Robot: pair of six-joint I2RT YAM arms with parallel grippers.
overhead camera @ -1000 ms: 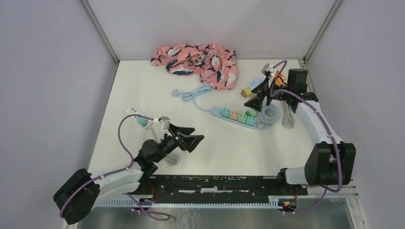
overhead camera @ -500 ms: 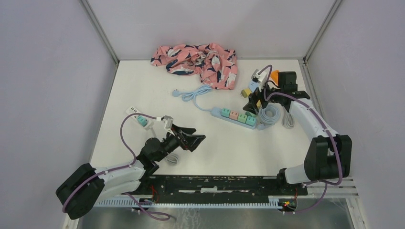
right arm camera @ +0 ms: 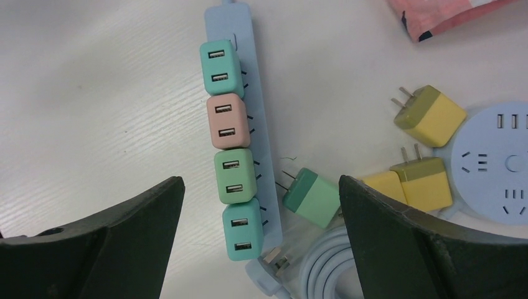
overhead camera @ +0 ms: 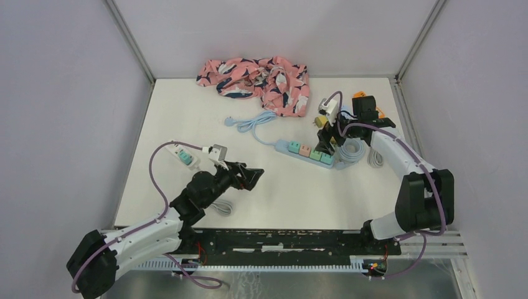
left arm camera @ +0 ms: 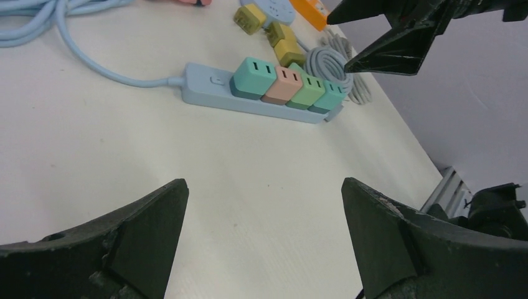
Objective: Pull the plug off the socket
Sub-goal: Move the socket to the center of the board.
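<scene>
The socket is a light blue power strip (overhead camera: 281, 147) lying mid-right on the white table. Several cube plugs sit in it side by side: teal (right arm camera: 221, 68), pink (right arm camera: 227, 121), green (right arm camera: 235, 175) and teal (right arm camera: 243, 229). My right gripper (overhead camera: 325, 135) hovers open over the strip's far end, its jaws straddling the last two plugs (right arm camera: 261, 180) without touching them. My left gripper (overhead camera: 249, 176) is open and empty, low over bare table well short of the strip (left arm camera: 205, 87), which it faces (left arm camera: 264, 182).
A loose green plug (right arm camera: 311, 196), yellow plugs (right arm camera: 429, 115) and a round blue socket hub (right arm camera: 498, 156) lie beside the strip. Coiled cables (overhead camera: 352, 150) are right of it. A pink patterned cloth (overhead camera: 258, 76) is at the back. A white adapter (overhead camera: 183, 156) lies left.
My right gripper has turned and come down near the strip's end. The left arm shifted slightly, its gripper now turned toward the strip. Both stayed open.
</scene>
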